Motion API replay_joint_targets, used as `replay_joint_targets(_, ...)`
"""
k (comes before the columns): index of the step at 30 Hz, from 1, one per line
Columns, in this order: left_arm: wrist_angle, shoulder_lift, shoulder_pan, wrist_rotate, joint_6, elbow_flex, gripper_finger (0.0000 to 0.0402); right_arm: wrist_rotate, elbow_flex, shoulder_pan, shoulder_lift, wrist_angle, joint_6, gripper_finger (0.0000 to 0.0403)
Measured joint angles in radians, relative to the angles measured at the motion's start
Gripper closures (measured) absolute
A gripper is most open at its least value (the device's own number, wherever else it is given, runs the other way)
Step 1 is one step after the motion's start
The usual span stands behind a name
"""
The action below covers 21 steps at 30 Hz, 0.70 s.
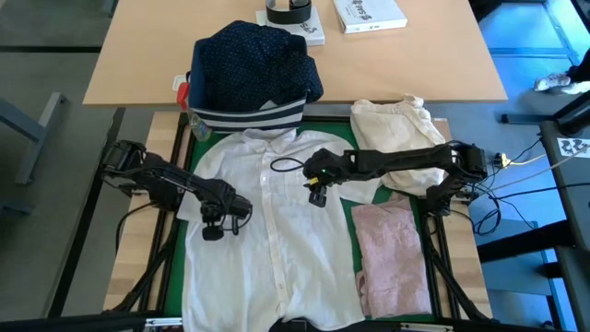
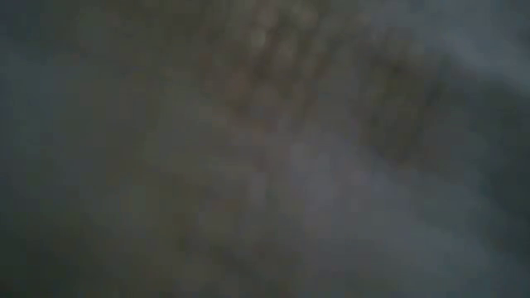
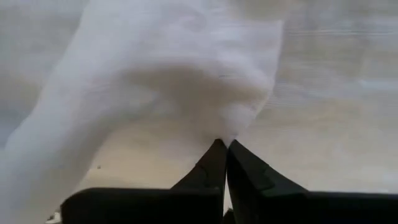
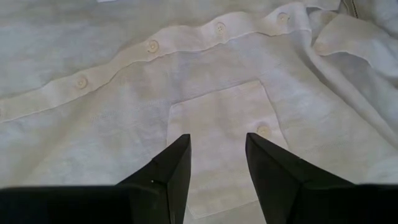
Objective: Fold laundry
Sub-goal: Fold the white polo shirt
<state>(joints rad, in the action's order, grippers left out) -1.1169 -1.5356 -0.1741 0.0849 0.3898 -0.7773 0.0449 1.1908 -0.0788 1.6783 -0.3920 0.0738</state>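
Starting at nine o'clock on the tabletop (image 1: 138,277), I've got the left hand (image 1: 213,228) down on the edge of the white shirt (image 1: 267,231), and my left wrist camera shows its fingers (image 3: 214,163) pressed together, pinching a fold of that white cloth, which lifts up and away from the tips over more of the shirt. The shirt itself lies spread flat, front up, across the middle of the green mat (image 1: 341,124), collar toward twelve o'clock, hem toward six.

At twelve o'clock, the navy white-dotted shirt (image 1: 253,60) is heaped on top of the striped navy bin (image 1: 249,118), just above the white shirt's collar.

Moving to centre, the right hand (image 1: 316,194) hovers over the white shirt's chest. On the right wrist camera I see its fingers (image 4: 171,168) spread apart, with the buttoned chest pocket (image 4: 217,130) between them and the button placket (image 4: 149,46) running beyond.

Out toward three o'clock, the cream cloth bundle (image 1: 392,124) sits crumpled under the right arm. Below it, near five o'clock, the pale pink top (image 1: 392,254) lies folded just beside the white shirt.

My low camera shows only a blur.
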Motion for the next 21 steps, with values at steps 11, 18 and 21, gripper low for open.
replay_joint_targets(11,-0.26,0.0,0.056,-0.064,-0.273,-0.348,0.0401,0.0,0.0,0.0,-0.005,0.002,0.023,0.0247)
replay_joint_targets(18,-0.259,0.002,0.16,-0.202,-0.699,-0.6,0.0401,0.0,0.002,-0.007,-0.055,0.081,0.026,0.0247)
replay_joint_targets(21,-0.116,0.002,0.215,-0.191,-0.81,-0.627,0.0401,0.0,0.002,-0.007,-0.055,0.135,0.04,0.0247)
